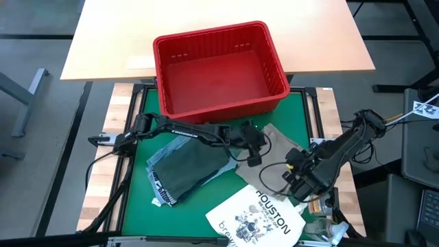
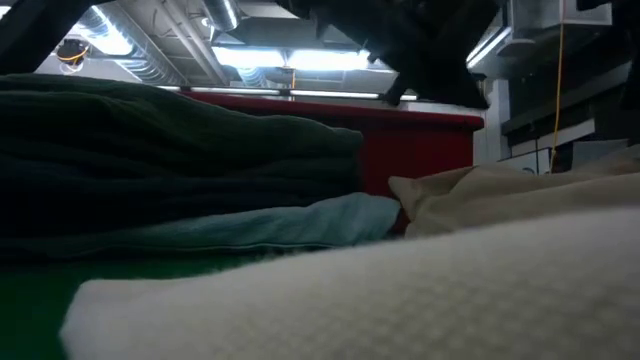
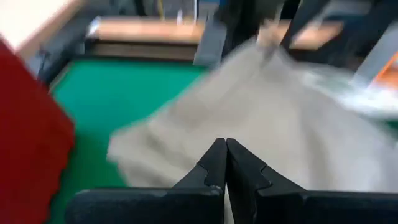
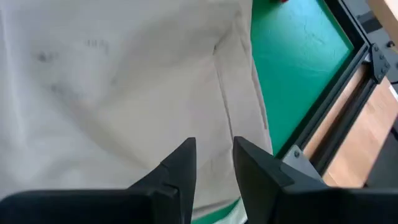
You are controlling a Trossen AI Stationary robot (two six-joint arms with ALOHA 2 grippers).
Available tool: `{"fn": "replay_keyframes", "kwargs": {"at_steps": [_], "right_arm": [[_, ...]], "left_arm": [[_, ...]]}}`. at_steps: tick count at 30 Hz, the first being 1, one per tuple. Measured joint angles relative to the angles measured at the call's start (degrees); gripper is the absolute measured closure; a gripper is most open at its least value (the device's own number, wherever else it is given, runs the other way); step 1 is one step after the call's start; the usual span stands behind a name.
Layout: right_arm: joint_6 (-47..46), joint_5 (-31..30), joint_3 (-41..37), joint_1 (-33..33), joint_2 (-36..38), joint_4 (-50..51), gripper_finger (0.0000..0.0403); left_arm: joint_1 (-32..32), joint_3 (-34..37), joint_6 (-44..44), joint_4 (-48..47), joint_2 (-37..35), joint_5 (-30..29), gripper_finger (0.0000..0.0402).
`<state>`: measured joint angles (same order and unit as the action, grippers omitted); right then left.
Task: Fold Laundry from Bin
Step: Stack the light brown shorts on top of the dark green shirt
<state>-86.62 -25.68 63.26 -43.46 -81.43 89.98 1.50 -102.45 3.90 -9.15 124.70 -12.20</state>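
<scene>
Left jaws (image 3: 225,152): closed, empty, above the khaki garment (image 1: 280,145).
Right jaws (image 4: 214,155): slightly apart, likely holding the khaki garment.
Writing: tote reads "HOUSTON".
Laundry: green garment (image 1: 188,170) on denim (image 1: 164,152), beside the khaki.
Bin (image 1: 218,68): one, red, behind the green mat (image 1: 302,113).

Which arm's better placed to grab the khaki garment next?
Probably left. The left gripper, shut and empty, hovers at the khaki garment's edge. The right gripper is likely already holding the khaki garment.
</scene>
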Motion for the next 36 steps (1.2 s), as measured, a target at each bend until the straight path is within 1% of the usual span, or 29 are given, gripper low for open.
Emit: {"fn": "replay_keyframes", "kwargs": {"at_steps": [5,9,13,18,21,24,29,36], "right_arm": [[-0.03,-0.83,-1.75,-0.02,3.05,-0.03,0.0297],[-2.58,-0.73,-5.83,-0.02,5.09,-0.45,0.0297],[-5.97,-0.26,-11.53,-0.02,7.09,-3.19,0.0297],[-12.53,0.03,-17.93,-0.02,7.92,-7.6,0.0297],[-14.63,2.47,-21.41,-0.02,7.78,-10.47,0.0297],[-14.65,2.68,-20.6,0.0,6.56,-11.29,0.0297],[-14.96,2.88,-20.63,0.02,6.3,-10.84,0.0297],[-14.94,3.67,-20.58,0.0,6.32,-10.83,0.0297]], "left_arm": [[0.0,-0.09,0.03,8.8,1.71,5.52,0.0401],[0.04,-0.09,0.07,14.44,4.45,5.93,0.0401],[-0.39,-0.09,0.02,16.77,7.68,5.57,0.0401],[-1.91,-0.07,0.05,17.47,11.82,2.93,0.0402],[-3.6,-0.07,0.44,17.89,13.9,1.85,0.0402],[-4.98,-0.05,0.48,17.45,15.27,0.93,0.0402],[-6.71,-0.05,0.5,16.24,15.45,0.43,0.0402],[-7.17,-0.05,-0.08,14.48,14.82,0.78,0.0402]]}}
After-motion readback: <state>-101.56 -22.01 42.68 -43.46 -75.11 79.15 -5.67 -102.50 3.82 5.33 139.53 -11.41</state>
